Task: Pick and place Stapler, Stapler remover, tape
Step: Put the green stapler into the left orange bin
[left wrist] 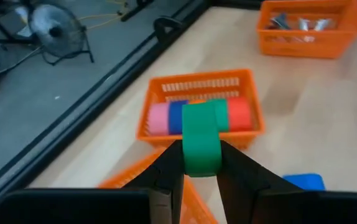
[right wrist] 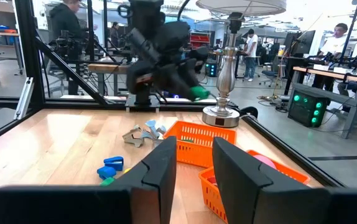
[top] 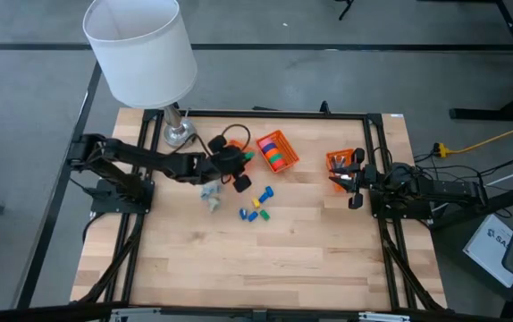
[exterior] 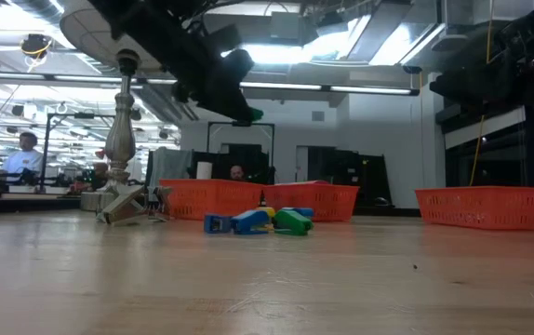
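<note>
Lamp (top: 145, 54) stands at the table's far left corner. Left gripper (left wrist: 201, 167) hangs above the orange basket beside it, clamped on a green stapler, just short of the orange basket (top: 277, 151) that holds tape rolls (left wrist: 198, 116). Right gripper (top: 344, 182) waits at another basket (top: 339, 162) with its fingers (right wrist: 160, 169) parted and nothing between them.

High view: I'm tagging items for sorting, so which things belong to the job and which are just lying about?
Job things:
- green stapler, held in left claw
- tape rolls in basket
- grey metal removers
- small blocky staplers

Lying about:
- lamp
</note>
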`<state>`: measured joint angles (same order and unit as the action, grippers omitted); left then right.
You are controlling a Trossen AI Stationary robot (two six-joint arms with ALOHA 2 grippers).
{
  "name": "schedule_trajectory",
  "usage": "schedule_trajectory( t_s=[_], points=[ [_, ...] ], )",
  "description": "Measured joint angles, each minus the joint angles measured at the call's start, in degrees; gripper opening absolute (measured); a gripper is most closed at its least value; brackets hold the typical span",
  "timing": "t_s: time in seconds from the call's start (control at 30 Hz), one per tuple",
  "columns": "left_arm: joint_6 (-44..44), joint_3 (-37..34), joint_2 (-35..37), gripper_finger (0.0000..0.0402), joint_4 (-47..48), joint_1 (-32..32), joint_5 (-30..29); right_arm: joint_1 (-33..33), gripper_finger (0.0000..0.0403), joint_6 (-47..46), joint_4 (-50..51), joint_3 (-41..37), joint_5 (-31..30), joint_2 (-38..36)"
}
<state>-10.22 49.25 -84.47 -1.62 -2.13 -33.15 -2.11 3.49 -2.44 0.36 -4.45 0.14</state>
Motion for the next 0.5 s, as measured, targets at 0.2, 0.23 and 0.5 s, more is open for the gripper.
schedule_trajectory(
  t_s=[0.2, 0.23, 0.5],
  points=[
    [-1.0, 0.0, 1.1, 0.0072, 0.8, -3.3, -0.1, 0.0, 0.0108, 0.0, 0.0, 0.0, 0.0, 0.0],
    [-1.1, 0.0, 1.2, 0.0072, 1.3, -3.9, -0.1, 0.0, 0.0108, 0.0, 0.0, 0.0, 0.0, 0.0],
    [-6.0, 0.0, 1.2, 0.0072, 10.3, -9.0, 1.5, 0.0, 0.0108, 0.0, 0.0, 0.0, 0.0, 0.0]
  ],
)
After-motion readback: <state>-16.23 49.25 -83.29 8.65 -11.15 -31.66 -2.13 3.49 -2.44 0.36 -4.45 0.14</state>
